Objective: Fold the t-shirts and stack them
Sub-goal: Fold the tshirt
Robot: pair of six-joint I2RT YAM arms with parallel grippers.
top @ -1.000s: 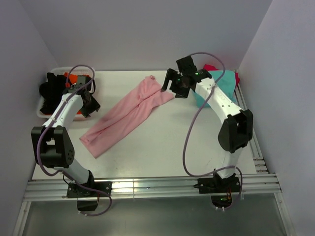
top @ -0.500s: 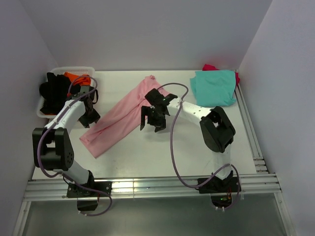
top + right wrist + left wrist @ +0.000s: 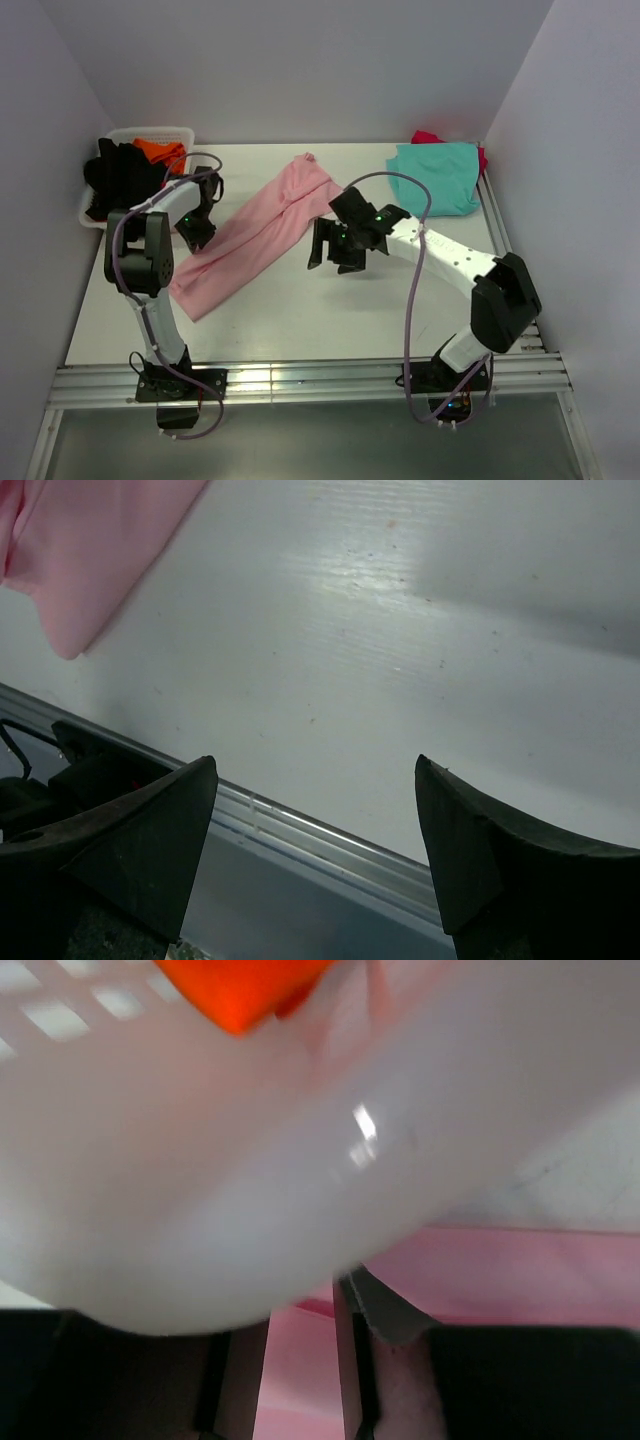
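Folding the light pink t-shirt [image 3: 255,240] crosswise looks like the step in hand. It lies as 1 long strip running from near the near-left corner of the worktop [image 3: 300,310] towards the middle of the far edge. To do it well, I judge that both grippers should pinch every layer at matching points on opposite long edges, lift low, and lay 1 end squarely over the other.

The right gripper [image 3: 335,245] hangs just beside the strip's right edge, jaws spread wide and holding nothing. The left gripper [image 3: 197,228] sits at the strip's left edge. Its wrist view is blurred and crowded by the white basket [image 3: 150,133], so I cannot tell how its jaws stand.

Farther off, the teal t-shirt [image 3: 435,178] lies folded at the far-right corner over the mostly hidden magenta t-shirt [image 3: 428,137]. The black t-shirt [image 3: 115,175] and orange t-shirt [image 3: 160,150] sit bunched in the basket at the far-left corner.
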